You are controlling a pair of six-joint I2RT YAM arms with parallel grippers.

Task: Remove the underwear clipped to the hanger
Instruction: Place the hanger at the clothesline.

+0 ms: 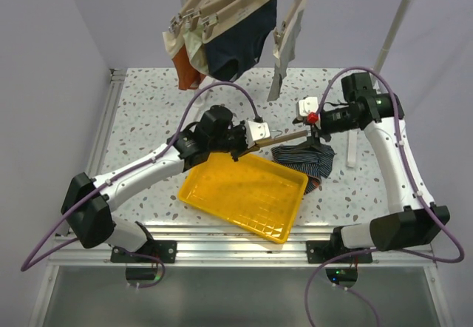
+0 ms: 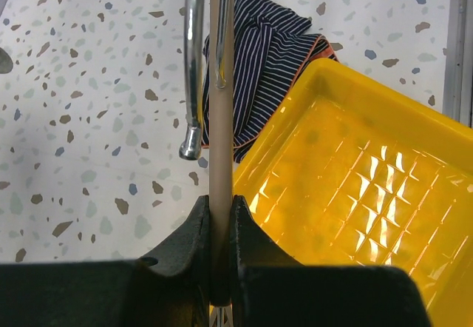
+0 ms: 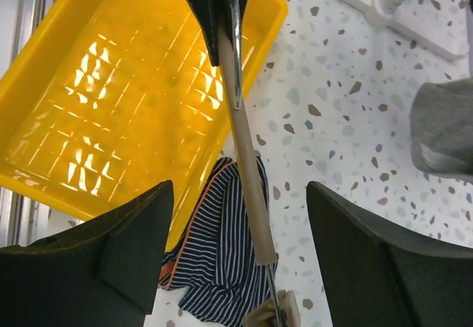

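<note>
Yellow plastic tray: holds nothing; striped underwear lies just outside it. Left gripper clamps the wooden hanger. Right gripper: jaws apart, holding nothing.

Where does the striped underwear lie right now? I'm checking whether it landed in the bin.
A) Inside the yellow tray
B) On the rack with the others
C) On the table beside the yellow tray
C: the striped underwear rests on the speckled table against the edge of the yellow tray, whose inside is bare.
</note>
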